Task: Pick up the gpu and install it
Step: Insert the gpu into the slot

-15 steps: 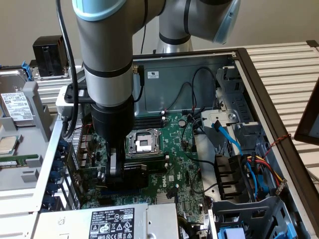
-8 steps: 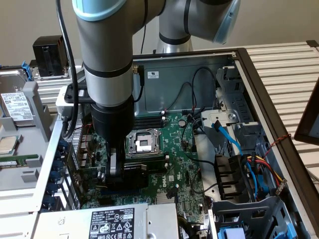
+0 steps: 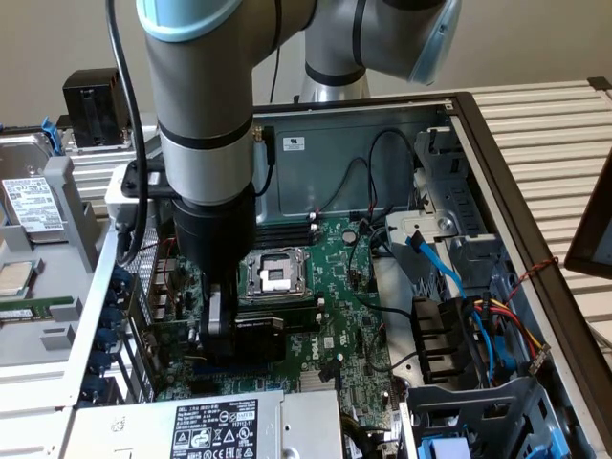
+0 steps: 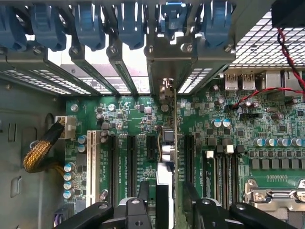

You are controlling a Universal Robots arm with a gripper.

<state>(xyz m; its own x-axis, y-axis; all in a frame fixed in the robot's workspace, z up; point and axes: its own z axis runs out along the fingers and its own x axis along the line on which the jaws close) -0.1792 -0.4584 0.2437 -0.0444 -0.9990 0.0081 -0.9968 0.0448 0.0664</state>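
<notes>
- Gripper (image 3: 222, 330) down inside the open computer case (image 3: 497, 182), over the motherboard (image 3: 354, 306), just on the exterior view's left of the processor socket (image 3: 275, 275).
- Gpu (image 3: 256, 337) standing on edge in a slot of the motherboard, directly under the gripper, black shroud facing the exterior camera.
- In the wrist view, gpu (image 4: 163, 191) seen edge-on between the black fingers (image 4: 139, 210), its bracket (image 4: 166, 90) reaching up to the rear slot openings of the case.
- Fingers spread a little to either side of the card; cannot tell whether they press on it or stand just clear.
- Blue card clips (image 4: 90, 24) lined along the rear wall above the slots.
- Braided yellow cable (image 4: 40, 150) plugged at the motherboard's edge, well apart from the card.
- Power supply label (image 3: 215, 430) near the front of the exterior view, hard drive (image 3: 29, 206) outside the case on the exterior view's left.
</notes>
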